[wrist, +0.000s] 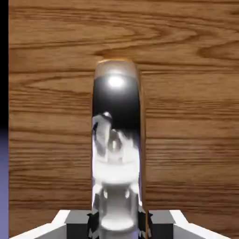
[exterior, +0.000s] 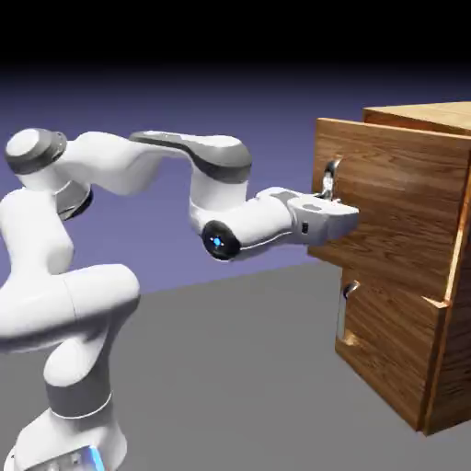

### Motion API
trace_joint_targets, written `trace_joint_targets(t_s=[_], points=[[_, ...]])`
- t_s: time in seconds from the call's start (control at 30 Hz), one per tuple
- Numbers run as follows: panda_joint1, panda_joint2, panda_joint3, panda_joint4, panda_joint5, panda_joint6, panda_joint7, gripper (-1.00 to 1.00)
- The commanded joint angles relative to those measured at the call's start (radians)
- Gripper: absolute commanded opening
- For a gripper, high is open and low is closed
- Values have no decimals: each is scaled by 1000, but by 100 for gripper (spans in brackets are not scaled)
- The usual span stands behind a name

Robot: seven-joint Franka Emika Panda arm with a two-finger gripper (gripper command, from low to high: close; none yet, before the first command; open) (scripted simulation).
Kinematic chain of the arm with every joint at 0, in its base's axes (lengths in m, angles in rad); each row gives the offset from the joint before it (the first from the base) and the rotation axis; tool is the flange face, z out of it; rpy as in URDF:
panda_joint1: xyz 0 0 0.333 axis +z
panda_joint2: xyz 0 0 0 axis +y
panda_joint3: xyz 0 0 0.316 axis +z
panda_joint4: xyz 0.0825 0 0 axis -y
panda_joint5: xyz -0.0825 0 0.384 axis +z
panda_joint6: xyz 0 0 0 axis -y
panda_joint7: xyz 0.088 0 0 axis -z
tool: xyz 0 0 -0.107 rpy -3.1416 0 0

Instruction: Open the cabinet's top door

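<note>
The brown wood-grain cabinet [exterior: 448, 368] stands at the right of the exterior view. Its top door [exterior: 405, 198] juts a little farther toward the arm than the lower panel [exterior: 391, 345]. My gripper [exterior: 331, 190] reaches level from the left and is shut on the top door's slim silver handle [exterior: 329, 173]. In the hand view that handle [wrist: 116, 135] rises large and shiny between my grey fingertips [wrist: 77, 228], in front of the door's wood [wrist: 191, 116]. My gripper [wrist: 117, 224] sits at the bottom edge, partly hidden by the handle.
The lower panel carries its own silver handle [exterior: 346, 308] just below my hand. Grey table surface [exterior: 239, 368] stretches between the robot's base and the cabinet. My arm's elbow [exterior: 216, 161] arches over that space.
</note>
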Motion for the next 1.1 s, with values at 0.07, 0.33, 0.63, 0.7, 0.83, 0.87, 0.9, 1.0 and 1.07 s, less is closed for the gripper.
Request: trace_joint_targets(t_s=[0.07,0.33,0.63,0.7,0.83,0.87,0.9,1.0,1.07], points=[[-50,-38,-42,-12,-75,-129,-34,-100],[-256,-194,-111,33,-329,-477,-167,-100],[-581,-469,-32,252,-706,-765,-393,-100],[-653,-539,14,318,-792,-794,-440,-100],[-794,-684,131,451,-952,-814,-510,-100],[-828,-720,165,481,-988,-811,-522,-100],[-862,-756,202,510,-1022,-807,-530,-100],[-958,-849,310,578,-1104,-786,-541,-100],[-1022,-894,383,609,-1142,-773,-542,-100]])
